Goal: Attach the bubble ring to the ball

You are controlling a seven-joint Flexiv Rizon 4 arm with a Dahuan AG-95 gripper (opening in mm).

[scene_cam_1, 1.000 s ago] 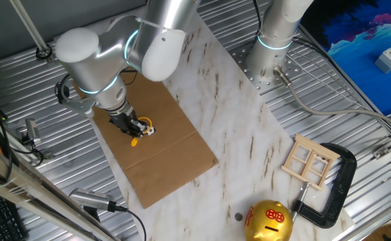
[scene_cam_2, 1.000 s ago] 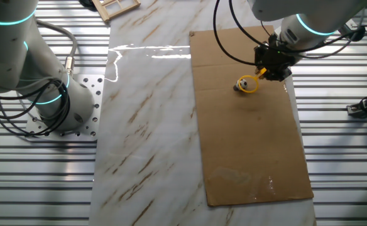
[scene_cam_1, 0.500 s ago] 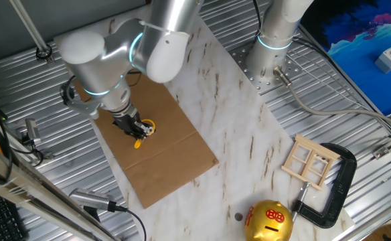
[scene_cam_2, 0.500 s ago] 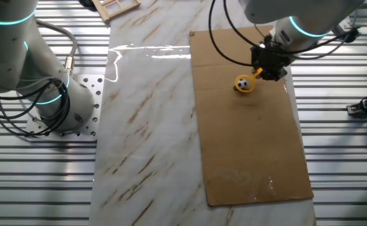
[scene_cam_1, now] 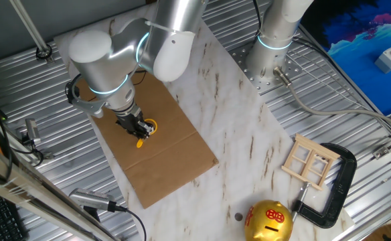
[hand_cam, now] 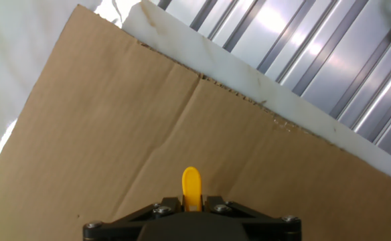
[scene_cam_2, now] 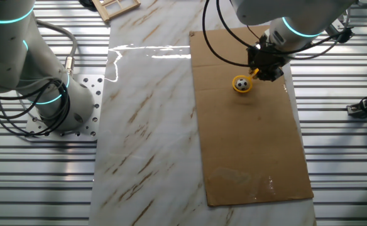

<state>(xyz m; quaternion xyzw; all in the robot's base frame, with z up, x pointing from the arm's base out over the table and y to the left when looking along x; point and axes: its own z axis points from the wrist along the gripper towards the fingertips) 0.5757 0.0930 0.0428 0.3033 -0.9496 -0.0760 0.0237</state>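
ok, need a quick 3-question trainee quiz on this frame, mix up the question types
1. True or false: the jaws of the gripper are shut on the handle of the bubble ring.
2. Where is the ball relative to the ring's hoop? A) inside the hoop B) beside the piggy bank C) on the bare marble
3. Fill in: the ball lies on a sheet of ____.

Key: 1 true, the yellow handle sits between the jaws in the hand view. 2 A. 3 cardboard.
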